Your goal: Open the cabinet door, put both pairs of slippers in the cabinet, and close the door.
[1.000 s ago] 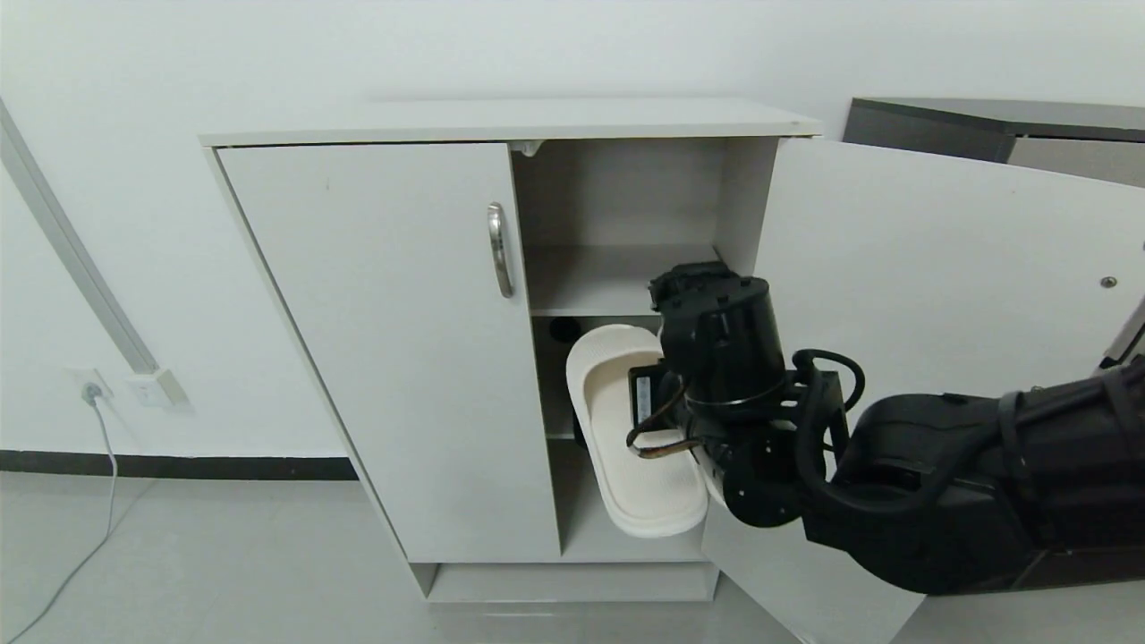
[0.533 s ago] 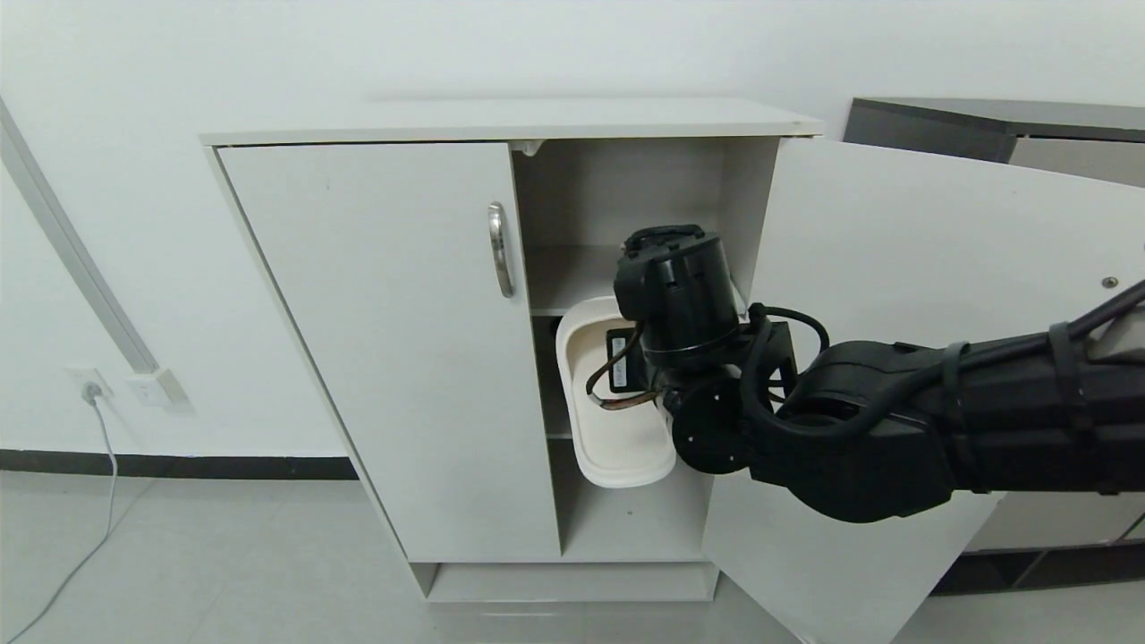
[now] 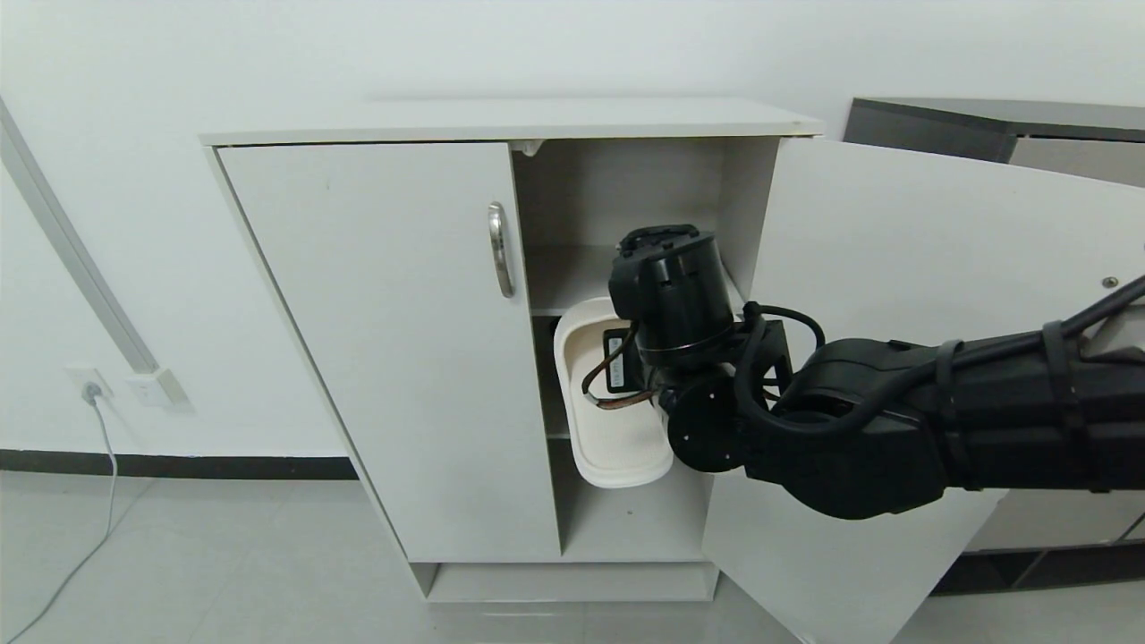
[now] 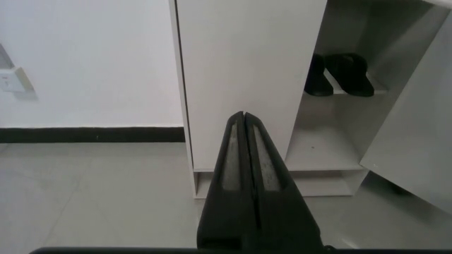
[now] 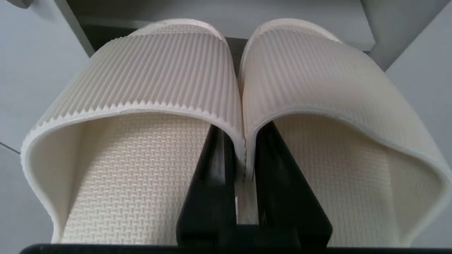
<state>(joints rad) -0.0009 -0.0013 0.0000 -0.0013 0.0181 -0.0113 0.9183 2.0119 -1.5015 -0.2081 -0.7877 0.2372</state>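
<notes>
A white cabinet [image 3: 501, 116] stands against the wall, its left door [image 3: 385, 358] closed and its right door [image 3: 894, 268] swung wide open. My right gripper [image 5: 244, 159] is shut on a pair of cream slippers [image 5: 176, 92], pinching their two inner walls together. In the head view the cream slippers [image 3: 617, 438] hang insole-out in the cabinet's opening, just below the upper shelf [image 3: 572, 277]. A pair of black slippers [image 4: 339, 74] sits on a middle shelf inside. My left gripper [image 4: 244, 120] is shut and empty, low over the floor, facing the closed door.
The closed door has a metal handle [image 3: 500, 250] by the opening. A grey cabinet [image 3: 1002, 125] stands to the right behind the open door. A wall socket [image 3: 89, 389] with a cable sits low on the left. Bare floor [image 3: 179, 563] lies before the cabinet.
My right arm has lifted the cream slippers and pushed them deeper into the cabinet opening; in the last half second it only edged slightly left.
</notes>
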